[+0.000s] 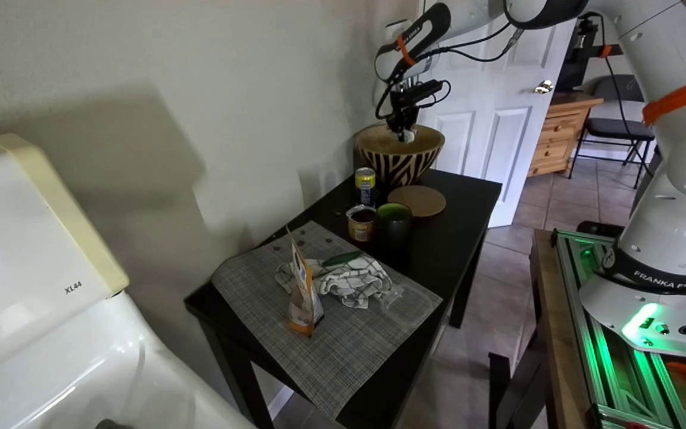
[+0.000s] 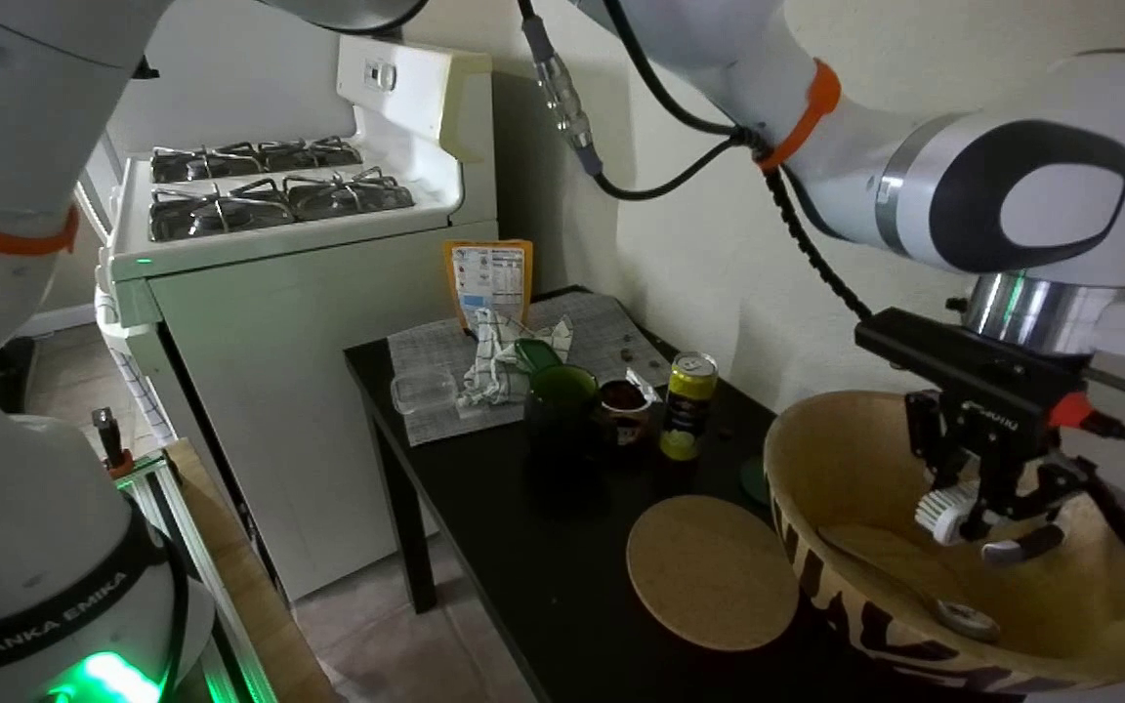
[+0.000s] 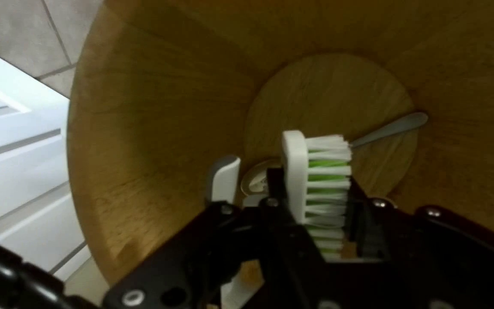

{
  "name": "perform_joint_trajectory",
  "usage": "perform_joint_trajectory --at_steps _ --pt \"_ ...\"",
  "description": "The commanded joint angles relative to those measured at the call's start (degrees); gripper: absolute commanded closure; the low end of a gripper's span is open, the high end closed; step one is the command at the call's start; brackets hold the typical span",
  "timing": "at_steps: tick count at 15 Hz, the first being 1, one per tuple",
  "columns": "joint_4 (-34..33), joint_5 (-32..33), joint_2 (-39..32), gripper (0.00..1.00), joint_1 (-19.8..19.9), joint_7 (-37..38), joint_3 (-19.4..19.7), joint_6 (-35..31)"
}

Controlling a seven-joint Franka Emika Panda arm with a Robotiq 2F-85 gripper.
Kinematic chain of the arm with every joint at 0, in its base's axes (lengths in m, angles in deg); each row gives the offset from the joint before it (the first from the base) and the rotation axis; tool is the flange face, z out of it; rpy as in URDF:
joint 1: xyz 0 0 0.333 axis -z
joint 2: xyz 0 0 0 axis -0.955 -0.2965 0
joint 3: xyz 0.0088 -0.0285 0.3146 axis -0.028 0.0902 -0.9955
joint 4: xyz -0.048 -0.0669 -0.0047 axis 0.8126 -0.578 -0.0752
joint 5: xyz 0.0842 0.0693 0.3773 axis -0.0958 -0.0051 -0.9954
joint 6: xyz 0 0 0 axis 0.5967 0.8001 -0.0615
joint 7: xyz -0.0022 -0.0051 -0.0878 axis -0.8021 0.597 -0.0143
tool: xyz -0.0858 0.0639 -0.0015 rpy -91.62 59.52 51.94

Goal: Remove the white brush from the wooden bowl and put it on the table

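Observation:
The large wooden bowl [image 1: 403,168] with the dark-and-light wall stands at the far end of the black table [image 1: 456,229]. It also shows in an exterior view [image 2: 875,625] and in the wrist view [image 3: 165,107]. My gripper [image 3: 315,191] points down over the bowl's mouth and is shut on the white brush [image 3: 297,171]. The brush has white and green bristles and also shows in both exterior views [image 1: 407,136] [image 2: 943,513]. It hangs above the bowl's floor. Its grey-white handle end [image 2: 1021,545] sticks out past the fingers; the middle is hidden behind them.
A spoon [image 3: 388,131] and a small round object [image 3: 256,179] lie in the bowl. On the table are a flat tan disc [image 2: 714,574], a yellow can [image 2: 687,405], a dark cup [image 1: 393,229], an open tub [image 1: 361,225], a cloth [image 1: 358,280] and a pouch [image 1: 305,292].

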Motion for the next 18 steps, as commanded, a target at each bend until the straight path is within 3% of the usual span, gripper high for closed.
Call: perform_joint_trajectory --at_steps 1,5,9,13,17,18 --pt "2.12 -3.92 7.35 0.92 3.05 -7.91 -3.16 4.57" --pt "8.81 -7.77 17.97 0.92 3.28 -17.95 -5.13 11.40" --pt "19.30 -9.51 30.01 0.92 1.03 -27.85 -5.17 16.30" --pt "29.97 -7.61 41.32 0.92 -2.81 -37.03 -3.48 22.75" --pt "38.70 -4.69 47.85 0.92 -6.33 -41.65 -1.79 29.98" --pt "33.38 -5.96 43.57 0.68 -6.86 -39.32 -1.14 28.92"
